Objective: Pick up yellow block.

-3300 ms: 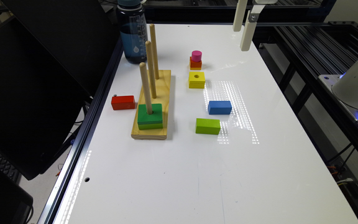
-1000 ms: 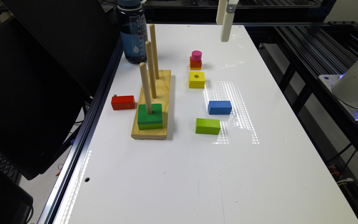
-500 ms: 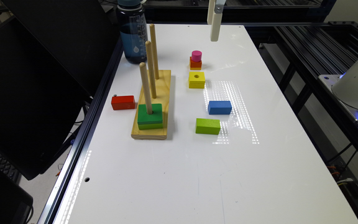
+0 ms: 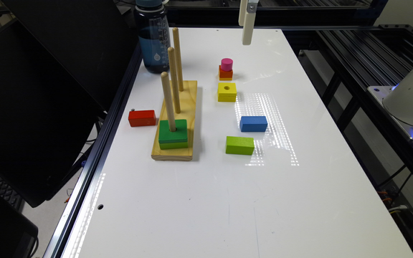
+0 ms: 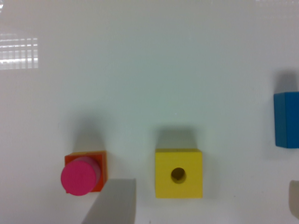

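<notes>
The yellow block point(image 4: 227, 92) is a small square with a round hole in its middle, lying flat on the white table point(image 4: 206, 200). In the wrist view the yellow block point(image 5: 179, 173) sits between an orange block topped by a pink cylinder point(image 5: 80, 175) and a blue block point(image 5: 286, 119). My gripper point(image 4: 247, 38) hangs high above the far end of the table, beyond the pink cylinder point(image 4: 226, 64) and well clear of the yellow block. Nothing is held in it.
A wooden base with three upright pegs point(image 4: 175, 118) carries a green block point(image 4: 172, 134) at the exterior view's left. A red block point(image 4: 142, 118) lies beside it. A blue block point(image 4: 253, 123) and a lime-green block point(image 4: 240, 145) lie nearer. A dark water bottle point(image 4: 152, 36) stands at the back.
The gripper has travelled steadily toward the exterior view's left along the table's far end, now hanging nearly in line with the pink cylinder and yellow block. The blocks have not moved.
</notes>
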Controlling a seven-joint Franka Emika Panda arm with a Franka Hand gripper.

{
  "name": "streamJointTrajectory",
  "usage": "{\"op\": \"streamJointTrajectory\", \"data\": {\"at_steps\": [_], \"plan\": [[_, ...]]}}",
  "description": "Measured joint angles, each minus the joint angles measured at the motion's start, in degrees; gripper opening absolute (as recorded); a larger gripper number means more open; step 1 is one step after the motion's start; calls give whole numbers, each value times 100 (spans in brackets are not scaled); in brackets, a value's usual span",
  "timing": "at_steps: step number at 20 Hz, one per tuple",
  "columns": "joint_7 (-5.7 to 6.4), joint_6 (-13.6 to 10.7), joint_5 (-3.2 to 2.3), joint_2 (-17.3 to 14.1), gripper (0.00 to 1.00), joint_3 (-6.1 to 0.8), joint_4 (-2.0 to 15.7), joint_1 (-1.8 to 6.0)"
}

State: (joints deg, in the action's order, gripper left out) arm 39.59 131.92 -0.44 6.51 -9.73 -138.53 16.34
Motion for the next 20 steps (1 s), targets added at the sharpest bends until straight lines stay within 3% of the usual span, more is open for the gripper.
{"op": "streamJointTrajectory", "data": {"at_steps": [5, 15, 20], "plan": [[0, 429, -47, -464, 100, 0, -1, 23], [-10, 448, -80, -497, 100, 0, 51, 73], [-10, 609, -106, -684, 100, 0, 53, 78]]}}
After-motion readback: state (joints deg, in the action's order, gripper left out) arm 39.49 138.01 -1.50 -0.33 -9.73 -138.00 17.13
